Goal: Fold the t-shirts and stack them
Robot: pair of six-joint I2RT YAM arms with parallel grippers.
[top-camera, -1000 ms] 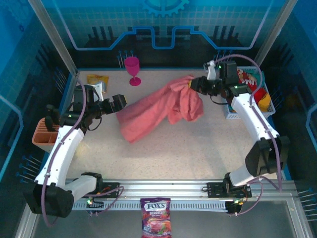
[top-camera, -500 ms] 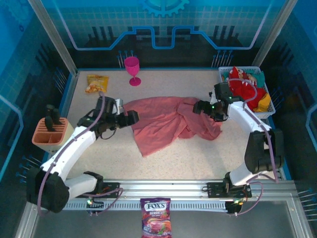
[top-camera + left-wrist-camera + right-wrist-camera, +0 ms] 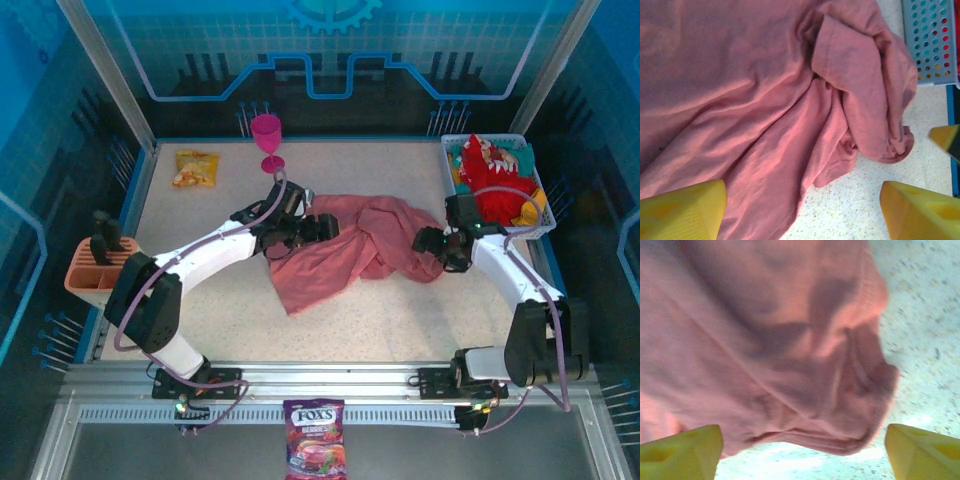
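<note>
The salmon-pink t-shirt (image 3: 345, 250) lies crumpled across the middle of the table, bunched at its right end (image 3: 865, 100). My left gripper (image 3: 318, 228) hovers over the shirt's left part, open, its yellow fingers (image 3: 682, 210) spread wide with cloth and bare table between them. At the shirt's right end my right gripper (image 3: 432, 247) is also open, with the bunched hem (image 3: 830, 435) lying loose between its fingers (image 3: 920, 452). A bright red t-shirt (image 3: 487, 178) with white print sits heaped in the blue basket (image 3: 455, 152) at the right.
A magenta goblet (image 3: 267, 140) stands at the back, with an orange-yellow snack packet (image 3: 195, 166) to its left. An orange holder (image 3: 100, 270) sits off the table's left edge. A purple candy bag (image 3: 315, 450) lies in front of the rail.
The right gripper carried the pink shirt down from the air onto the table and let go. The left arm swung right over the cloth; the right arm moved nearer and lower.
</note>
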